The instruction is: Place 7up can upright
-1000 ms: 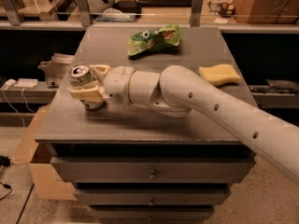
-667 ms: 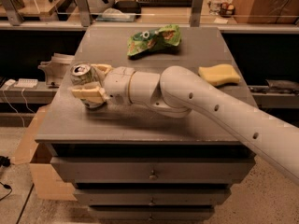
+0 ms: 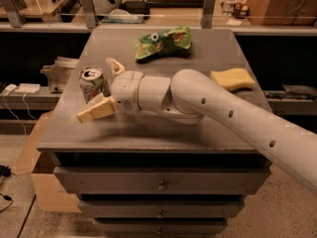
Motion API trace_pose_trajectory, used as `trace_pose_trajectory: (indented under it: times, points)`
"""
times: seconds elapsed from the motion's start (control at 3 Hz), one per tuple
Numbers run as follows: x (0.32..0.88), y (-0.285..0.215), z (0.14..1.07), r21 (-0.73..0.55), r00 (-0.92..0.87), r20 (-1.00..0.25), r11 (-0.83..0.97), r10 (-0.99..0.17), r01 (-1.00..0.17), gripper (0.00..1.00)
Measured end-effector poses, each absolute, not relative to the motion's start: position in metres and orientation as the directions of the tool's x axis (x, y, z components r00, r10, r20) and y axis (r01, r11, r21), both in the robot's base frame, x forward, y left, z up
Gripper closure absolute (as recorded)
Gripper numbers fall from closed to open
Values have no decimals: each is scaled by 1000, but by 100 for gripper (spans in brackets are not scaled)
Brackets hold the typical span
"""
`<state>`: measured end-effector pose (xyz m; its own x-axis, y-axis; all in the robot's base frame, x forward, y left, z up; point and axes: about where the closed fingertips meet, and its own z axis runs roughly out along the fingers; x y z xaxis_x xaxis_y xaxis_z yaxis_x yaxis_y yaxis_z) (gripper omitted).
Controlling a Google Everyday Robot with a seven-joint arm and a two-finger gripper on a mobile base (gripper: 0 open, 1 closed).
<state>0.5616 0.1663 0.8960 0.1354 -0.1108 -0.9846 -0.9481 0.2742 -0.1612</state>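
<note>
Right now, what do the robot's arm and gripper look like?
The arm is smooth, rounded, off-white tubing with small dark dots and a jointed wrist. The gripper, at the can on the left of the table, has two tan wedge-shaped fingers. No cables show.

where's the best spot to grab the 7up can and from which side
Mid-body, across the round side wall, coming in level from the arm's side, where the open gripper brackets it. The 7up can stands upright, so its curved sides are free.
</note>
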Motion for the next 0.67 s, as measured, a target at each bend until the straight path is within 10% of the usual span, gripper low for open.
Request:
trace_pose_trajectory:
  times: [0.67]
  points:
    - [533, 125, 914, -182, 120, -963, 254, -243, -950, 0]
